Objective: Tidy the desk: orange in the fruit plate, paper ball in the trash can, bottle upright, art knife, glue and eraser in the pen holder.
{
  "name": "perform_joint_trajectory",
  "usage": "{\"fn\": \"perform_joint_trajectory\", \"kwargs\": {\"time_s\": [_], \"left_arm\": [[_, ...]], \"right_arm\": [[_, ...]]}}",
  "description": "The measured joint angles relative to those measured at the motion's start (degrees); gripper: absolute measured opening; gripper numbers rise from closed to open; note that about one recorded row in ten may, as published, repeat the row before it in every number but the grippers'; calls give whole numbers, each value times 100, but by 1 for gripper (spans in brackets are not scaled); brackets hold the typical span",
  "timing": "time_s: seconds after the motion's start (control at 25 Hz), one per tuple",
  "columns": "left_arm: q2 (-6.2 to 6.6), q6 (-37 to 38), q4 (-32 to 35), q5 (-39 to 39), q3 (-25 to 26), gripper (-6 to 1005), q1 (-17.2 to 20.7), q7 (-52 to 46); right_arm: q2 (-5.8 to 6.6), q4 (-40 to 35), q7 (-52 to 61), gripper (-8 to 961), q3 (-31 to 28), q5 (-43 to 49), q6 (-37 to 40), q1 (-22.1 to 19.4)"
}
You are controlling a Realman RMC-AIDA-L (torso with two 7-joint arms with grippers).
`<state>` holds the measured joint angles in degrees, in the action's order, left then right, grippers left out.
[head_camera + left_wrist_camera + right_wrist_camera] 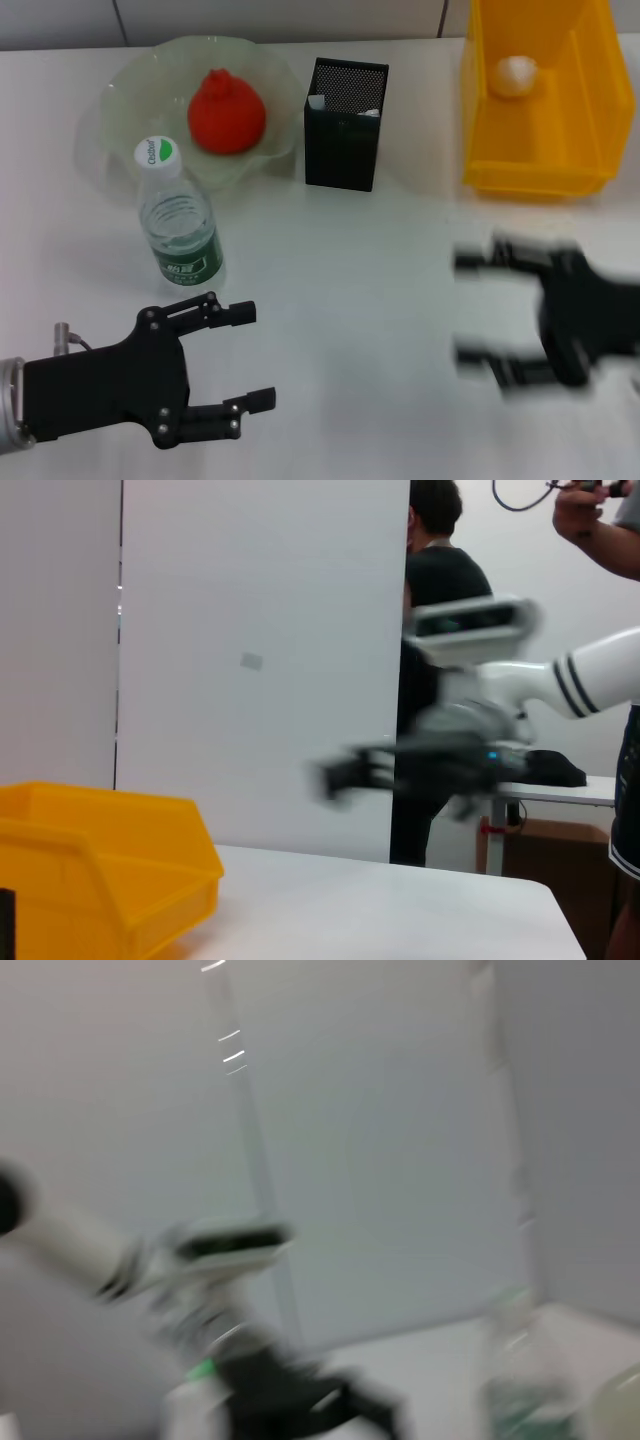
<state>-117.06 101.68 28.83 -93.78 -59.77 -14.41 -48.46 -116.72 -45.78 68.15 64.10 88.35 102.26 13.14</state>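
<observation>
The orange [227, 112] lies in the pale green fruit plate [125, 95] at the back left. The clear bottle [180, 225] with a white cap stands upright just in front of the plate. The black mesh pen holder [345, 122] stands at the back middle, with something white showing at its rim. The paper ball [516, 75] lies in the yellow trash bin [540, 150] at the back right. My left gripper [250, 357] is open and empty, low at the front left, in front of the bottle. My right gripper [465, 308] is open, empty and motion-blurred at the right.
The left wrist view shows the yellow bin [100, 865] and the other arm's blurred gripper [345, 773] above the white table [380, 910]. A person [440, 570] stands behind the table. The right wrist view shows the bottle [520, 1380], blurred.
</observation>
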Motion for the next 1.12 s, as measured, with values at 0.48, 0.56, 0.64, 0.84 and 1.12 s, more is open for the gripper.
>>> {"fn": "perform_joint_trajectory", "kwargs": {"time_s": [0.48,0.56,0.64,0.84,1.12], "left_arm": [[28,5,0,-133,-7,813,-2,4],[24,6,0,-135,-1,813,4,16],[24,9,0,-137,7,813,10,17],[25,9,0,-141,9,813,23,19],[25,9,0,-141,9,813,26,21]], "right_arm": [[-147,551,-372,841,-560,828,561,8],[-195,542,-373,841,-577,942,548,36],[-213,541,-374,841,-584,1000,532,53],[-218,552,-375,841,-588,1021,514,115],[-219,543,-379,841,-590,1027,480,119]]}}
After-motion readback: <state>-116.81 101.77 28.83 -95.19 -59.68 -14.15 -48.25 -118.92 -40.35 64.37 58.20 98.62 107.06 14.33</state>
